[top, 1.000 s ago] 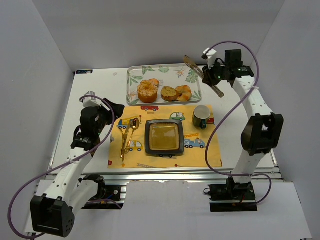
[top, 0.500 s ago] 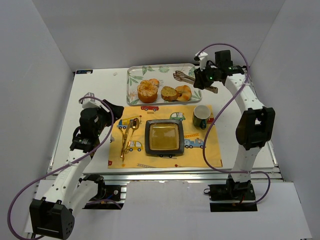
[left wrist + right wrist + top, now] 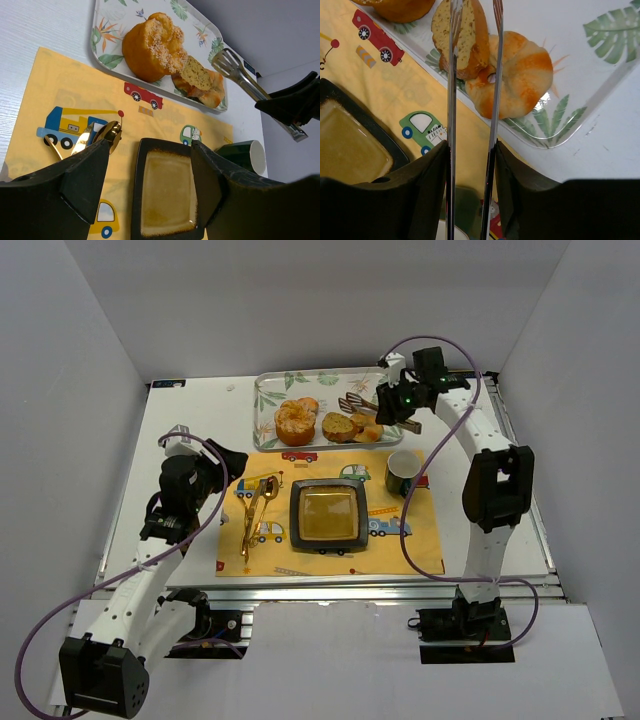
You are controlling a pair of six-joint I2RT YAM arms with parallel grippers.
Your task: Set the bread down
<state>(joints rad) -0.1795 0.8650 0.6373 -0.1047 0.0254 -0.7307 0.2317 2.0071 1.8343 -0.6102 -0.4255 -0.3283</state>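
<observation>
At the left, the left gripper (image 3: 150,160) hung with its jaws spread wide and nothing between them, above the left part of the yellow placemat (image 3: 400,550), near the gold cutlery (image 3: 255,510) lying there. In the middle of the mat sat the dark square plate (image 3: 296,515), bare, which I took to be where the bread was meant to go. At the far side, the leaf-print tray (image 3: 330,385) held all the bread: a seeded bun (image 3: 295,422) at its left, then a herb slice (image 3: 462,40) leaning against an orange roll (image 3: 520,75). The tongs (image 3: 451,125) reached over those last two with their blades a little apart, straddling the slice from above. They had hold of nothing that I could see, and whether a blade touched the crust I could not tell. The right gripper (image 3: 470,170) was clamped on the tongs' arms. A green mug (image 3: 403,472) stood on the mat just right of the plate. By my reading the task was in its first part: the tool was lined up on the bread, while the pinch, the lift, the carry to the plate and the release were all left to do.
</observation>
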